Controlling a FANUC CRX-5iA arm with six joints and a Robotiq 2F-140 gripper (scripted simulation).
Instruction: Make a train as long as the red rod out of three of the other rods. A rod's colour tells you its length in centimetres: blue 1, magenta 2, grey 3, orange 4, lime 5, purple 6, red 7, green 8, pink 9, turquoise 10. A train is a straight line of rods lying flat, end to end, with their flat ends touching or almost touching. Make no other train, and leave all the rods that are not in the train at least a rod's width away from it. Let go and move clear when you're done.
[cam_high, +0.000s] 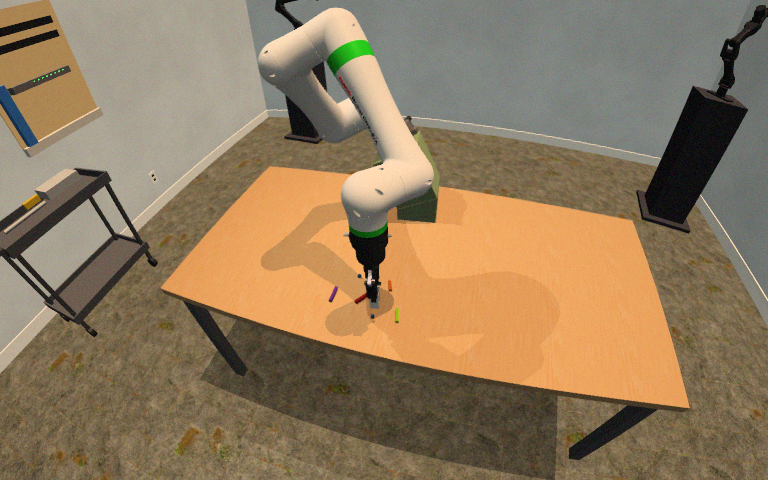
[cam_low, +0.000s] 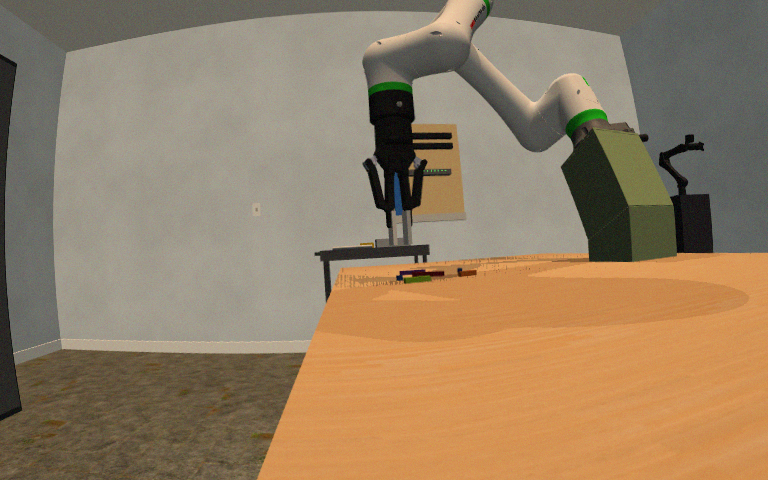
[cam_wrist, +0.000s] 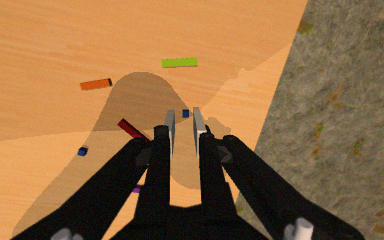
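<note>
My gripper (cam_high: 373, 304) hangs a little above the table, over the cluster of rods. Its fingers stand close together with a narrow gap and nothing between them. In the wrist view a small blue rod (cam_wrist: 185, 113) lies on the table below, seen through that gap. The red rod (cam_wrist: 132, 129) lies just left of the fingers, partly hidden by them. An orange rod (cam_wrist: 96, 84) and a lime rod (cam_wrist: 179, 62) lie farther out. A second blue rod (cam_wrist: 82, 151) lies to the left. A purple rod (cam_high: 333, 293) lies apart at the cluster's left.
The rods lie near the table's front edge (cam_high: 317, 333). The arm's green base block (cam_high: 421, 192) stands at the table's back. A grey cart (cam_high: 67, 237) stands on the floor to the left.
</note>
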